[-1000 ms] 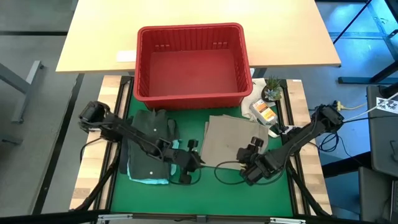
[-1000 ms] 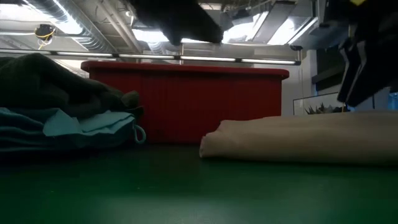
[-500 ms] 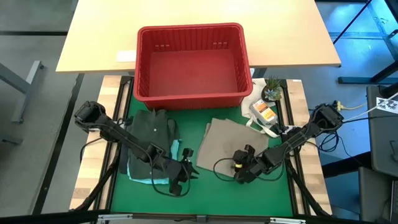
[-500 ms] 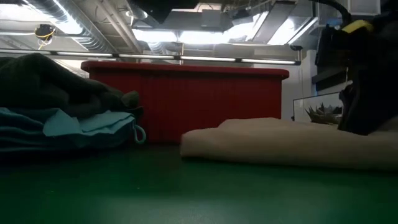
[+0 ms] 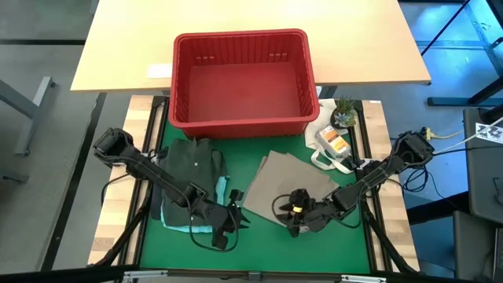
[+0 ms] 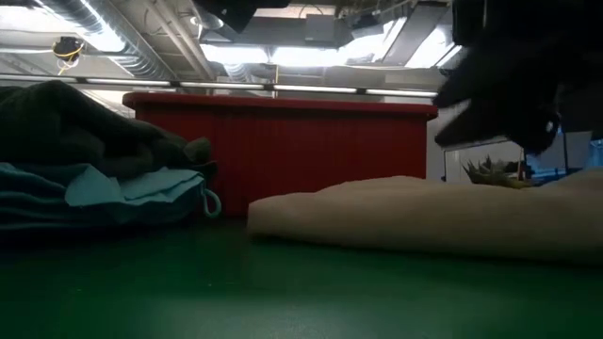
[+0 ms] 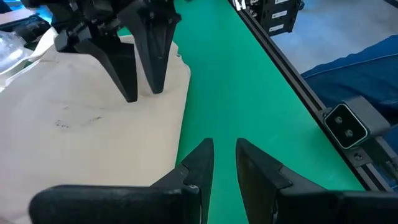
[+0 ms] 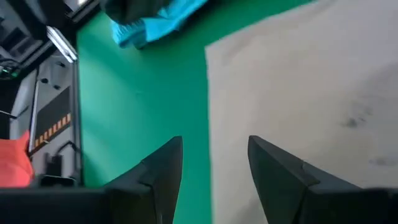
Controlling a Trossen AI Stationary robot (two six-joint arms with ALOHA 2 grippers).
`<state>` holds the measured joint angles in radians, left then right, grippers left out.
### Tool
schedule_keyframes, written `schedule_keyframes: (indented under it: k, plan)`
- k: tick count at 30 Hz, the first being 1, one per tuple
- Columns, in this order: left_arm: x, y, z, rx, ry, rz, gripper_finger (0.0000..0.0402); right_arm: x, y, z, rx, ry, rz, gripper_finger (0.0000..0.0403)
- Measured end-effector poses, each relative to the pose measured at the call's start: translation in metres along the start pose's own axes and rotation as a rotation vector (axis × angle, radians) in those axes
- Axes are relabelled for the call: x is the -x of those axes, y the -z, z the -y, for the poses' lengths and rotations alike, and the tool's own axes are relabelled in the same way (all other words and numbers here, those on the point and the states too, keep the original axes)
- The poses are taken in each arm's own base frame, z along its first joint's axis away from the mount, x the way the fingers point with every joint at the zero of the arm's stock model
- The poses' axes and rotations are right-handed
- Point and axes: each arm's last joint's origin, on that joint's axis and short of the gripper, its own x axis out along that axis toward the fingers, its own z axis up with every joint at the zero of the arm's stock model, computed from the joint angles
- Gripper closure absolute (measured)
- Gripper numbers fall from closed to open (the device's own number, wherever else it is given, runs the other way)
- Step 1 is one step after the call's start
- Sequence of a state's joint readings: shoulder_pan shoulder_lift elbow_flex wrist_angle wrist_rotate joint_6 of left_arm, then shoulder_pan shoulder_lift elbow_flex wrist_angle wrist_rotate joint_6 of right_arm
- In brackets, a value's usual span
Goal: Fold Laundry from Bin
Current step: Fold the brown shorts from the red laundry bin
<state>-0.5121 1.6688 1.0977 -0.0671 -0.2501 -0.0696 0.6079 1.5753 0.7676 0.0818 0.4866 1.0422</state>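
The red bin [image 5: 236, 37] stands at the far side with nothing in it. On the left, a dark olive garment [image 5: 192, 161] lies on a folded teal one [image 5: 174, 222]. A folded beige garment [image 5: 283, 182] lies flat on the green mat [image 5: 259, 244], turned askew. My right gripper [image 5: 292, 218] is open at this garment's near edge and slants down. My left gripper [image 5: 238, 220] hovers over the mat just left of the beige garment. Its fingers [image 7: 205, 155] are a small gap apart with nothing between them. My right gripper comes at the beige garment slantwise from above, from the table's right, with open fingers. The garment's near-left edge [image 8: 208, 93] runs between the fingertips. One fingertip [image 8: 273, 162] is over the cloth's top and the other over the mat. The left wrist view shows the right gripper's tips [image 7: 132, 93] above the cloth.
A white bag with loop handles [image 5: 324, 157], an orange-labelled item [image 5: 334, 141] and a small plant [image 5: 343, 114] sit at the far right, beside the bin. Black rails frame the mat. Bare mat lies along the near edge.
My right gripper has tipped up from nearly straight down to a slant and gone toward the table's left. The beige garment has slid toward the left and turned about, with its left corner now nearer the teal pile. My left gripper has drawn back a little toward the near edge.
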Motion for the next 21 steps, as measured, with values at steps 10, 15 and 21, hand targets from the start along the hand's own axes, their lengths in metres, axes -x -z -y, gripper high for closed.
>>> schedule_keyframes:
  k: [10,15,21]
  plan:
    - [0.000,0.000,-0.001,0.037,-0.004,0.004,0.0337,0.034,-0.040,-0.033,0.341,0.095,-0.046,0.0220]
    - [0.000,-0.001,-0.002,0.066,-0.036,0.010,0.0337,0.054,-0.049,-0.025,0.485,0.314,-0.216,0.0220]
    - [-0.003,0.000,-0.004,0.078,-0.114,0.016,0.0337,0.068,-0.041,0.002,0.499,0.574,-0.369,0.0220]
